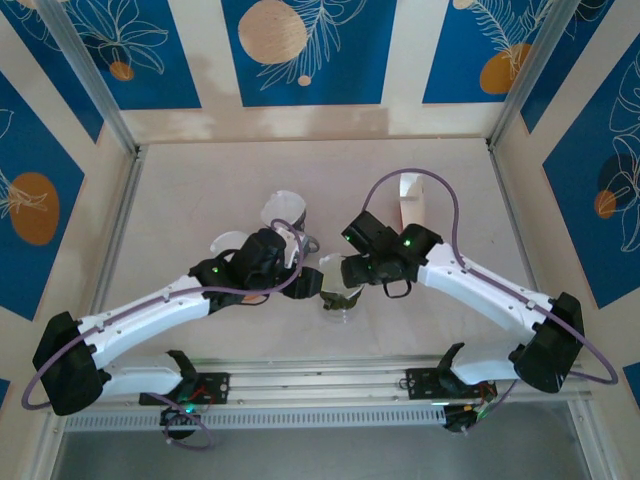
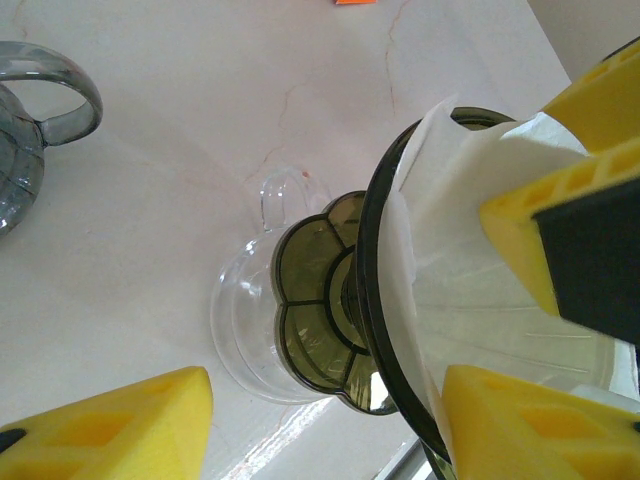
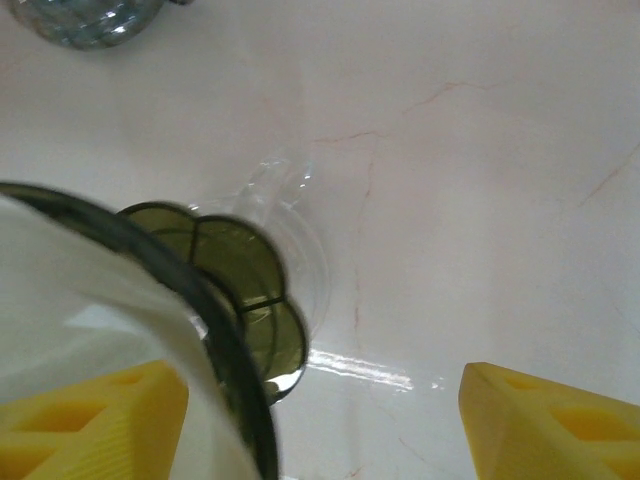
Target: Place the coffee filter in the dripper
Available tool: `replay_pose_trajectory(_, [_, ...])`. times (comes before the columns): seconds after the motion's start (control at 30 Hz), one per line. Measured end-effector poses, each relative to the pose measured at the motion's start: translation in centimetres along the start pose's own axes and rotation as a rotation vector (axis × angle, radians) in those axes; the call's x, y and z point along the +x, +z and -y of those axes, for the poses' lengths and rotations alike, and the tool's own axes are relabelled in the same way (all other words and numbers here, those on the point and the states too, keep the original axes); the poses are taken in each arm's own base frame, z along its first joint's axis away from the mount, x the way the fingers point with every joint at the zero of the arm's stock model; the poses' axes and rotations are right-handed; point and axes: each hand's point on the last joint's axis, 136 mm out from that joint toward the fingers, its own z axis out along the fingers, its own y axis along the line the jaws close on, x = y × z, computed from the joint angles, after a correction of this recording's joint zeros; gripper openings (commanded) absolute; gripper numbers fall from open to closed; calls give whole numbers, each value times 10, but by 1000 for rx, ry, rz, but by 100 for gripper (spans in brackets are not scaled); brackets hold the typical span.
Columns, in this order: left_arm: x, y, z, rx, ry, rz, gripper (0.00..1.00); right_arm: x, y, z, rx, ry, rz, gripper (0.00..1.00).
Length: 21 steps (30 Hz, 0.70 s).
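Worktop [image 1: 300,170] is showing a pale cream face, with thin reddish-brown veins running across it. In the right wrist view a bright streak of glare is lying on it. A clear glass server [image 2: 240,330] with a loop handle is standing on it near the front edge, roughly midway between left and right. A smoky grey glass jug [image 2: 25,150] with a round handle is standing well apart from the server. Toward the back, a white upright piece [image 1: 411,195] is standing right of centre. A white rounded thing [image 1: 283,208] and a second white rounded thing [image 1: 228,242] are sitting left of centre, near each other; their kind is not clear.
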Motion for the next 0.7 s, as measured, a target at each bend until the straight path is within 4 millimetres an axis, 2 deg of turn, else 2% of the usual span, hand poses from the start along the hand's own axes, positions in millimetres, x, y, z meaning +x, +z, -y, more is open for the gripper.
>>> replay_pose_trajectory(0.2, [0,0,0,0,0,0,63,6,12,-13,-5,-50,-37,73])
replay_pose_trajectory(0.37, [0,0,0,0,-7,0,63,11,26,-13,23,-67,-83,73])
replay_pose_trajectory(0.7, [1,1,-1,0,-11,-1,65,17,41,-12,47,-78,-119,72])
